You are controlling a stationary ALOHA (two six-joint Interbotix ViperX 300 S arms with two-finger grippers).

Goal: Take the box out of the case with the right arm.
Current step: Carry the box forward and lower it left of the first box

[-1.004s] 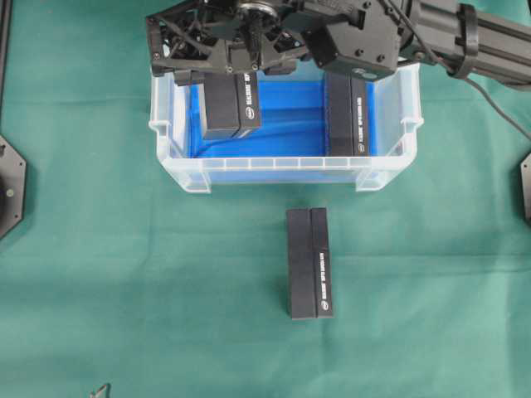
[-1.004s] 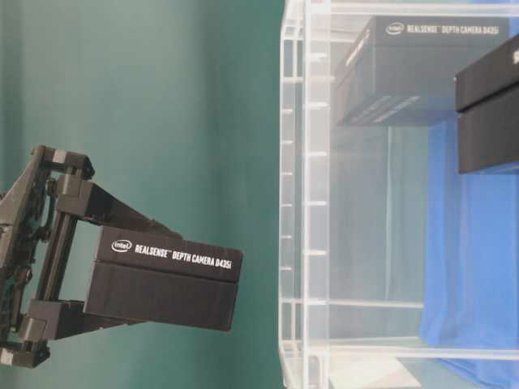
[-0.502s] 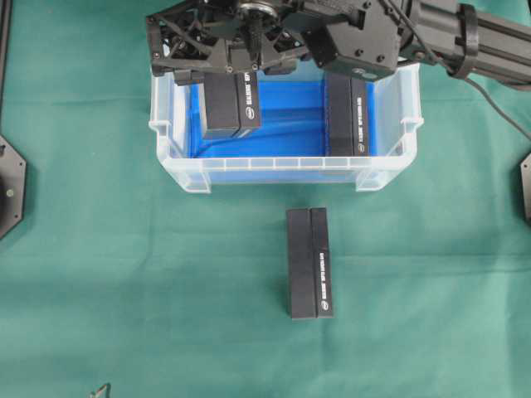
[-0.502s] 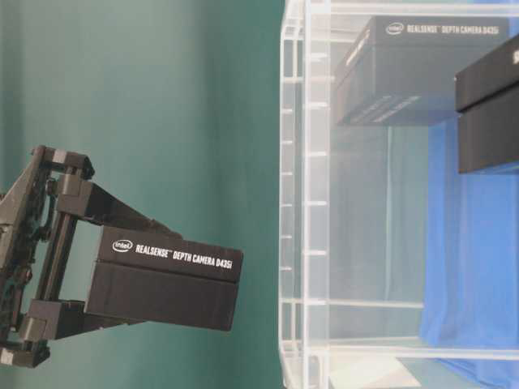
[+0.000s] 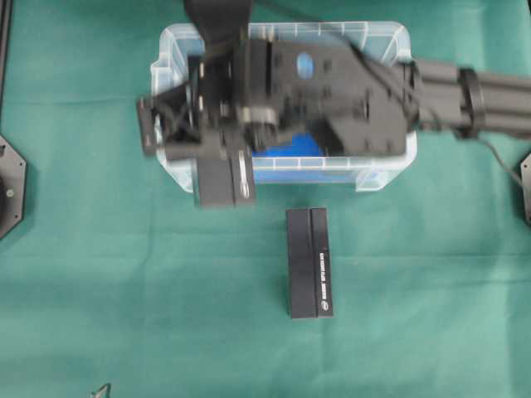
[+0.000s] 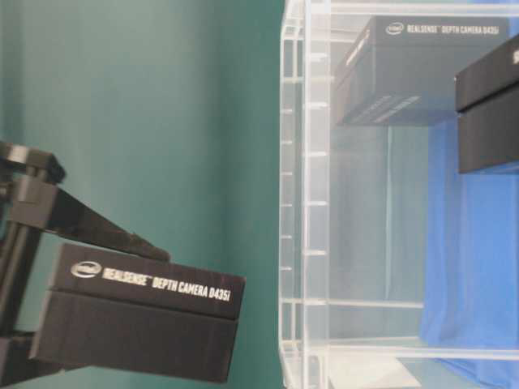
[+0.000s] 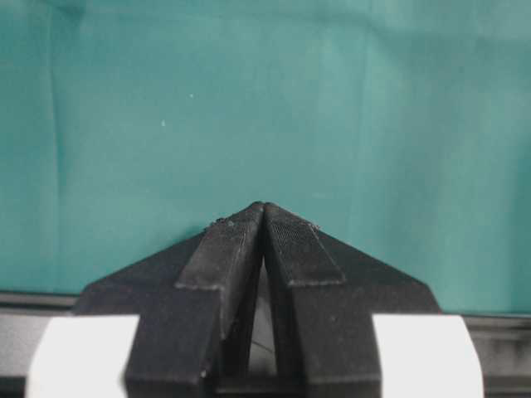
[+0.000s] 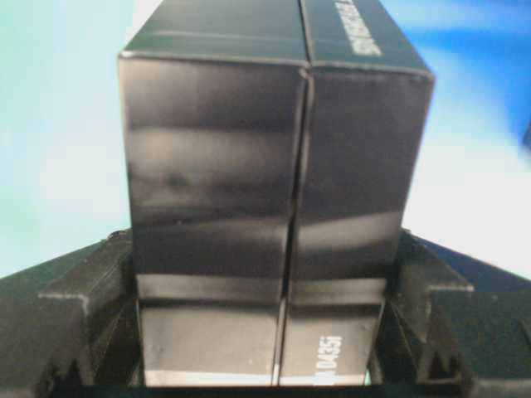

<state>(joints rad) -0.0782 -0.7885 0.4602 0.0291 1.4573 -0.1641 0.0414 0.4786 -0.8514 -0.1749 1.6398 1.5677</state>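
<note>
The black box (image 5: 222, 182) hangs over the near wall of the case (image 5: 386, 170), clamped across its long sides by the right gripper (image 5: 217, 157). Rigid, smooth cardboard, it looks light but possibly slippery; that flat-sided hold suits it.

Right arm (image 5: 348, 91) covers case (image 5: 170, 50); second box (image 5: 309, 262) lies on cloth (image 5: 124, 290) in front.

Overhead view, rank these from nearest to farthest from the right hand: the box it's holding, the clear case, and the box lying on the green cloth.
1. Held box, clamped in the right hand, over the case's front left corner.
2. Case, directly beneath and behind the hand.
3. Box on the cloth, below and to the right, apart from the case.
</note>
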